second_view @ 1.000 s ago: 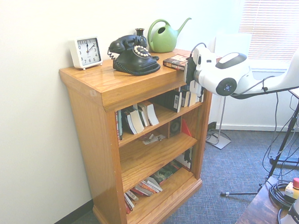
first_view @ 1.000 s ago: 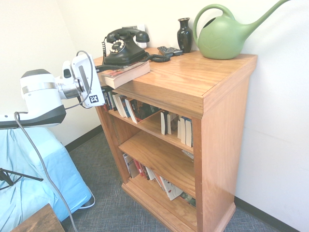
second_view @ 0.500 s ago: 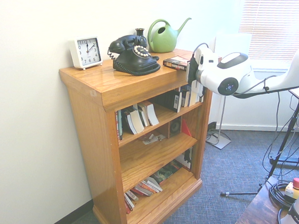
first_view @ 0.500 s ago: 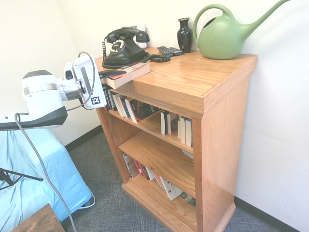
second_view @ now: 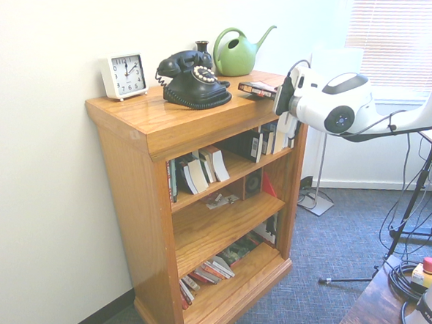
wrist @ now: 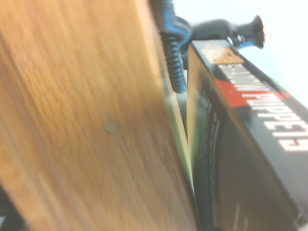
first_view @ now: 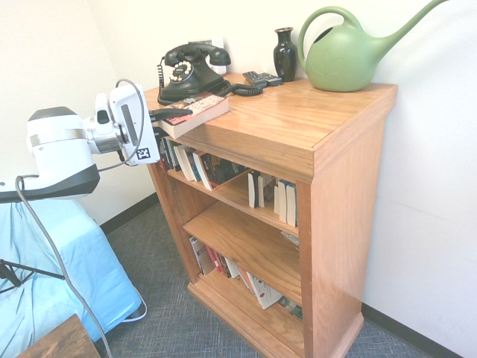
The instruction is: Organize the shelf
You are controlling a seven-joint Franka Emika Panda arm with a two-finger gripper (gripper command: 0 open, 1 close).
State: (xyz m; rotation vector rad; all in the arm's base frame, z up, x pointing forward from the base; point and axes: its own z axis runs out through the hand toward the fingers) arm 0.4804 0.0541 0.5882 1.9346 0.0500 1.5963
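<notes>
Book (first_view: 192, 112) front edge is lifted a bit vs. before; gripper (first_view: 165, 114) is closed on its corner. Risks: thin grip may slip, book may hit phone (first_view: 191, 70) w/ cord.

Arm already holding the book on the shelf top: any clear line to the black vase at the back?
Probably not as things stand. The end effector is shut on the book, and the black telephone stands beside the way from it to the black vase.
</notes>
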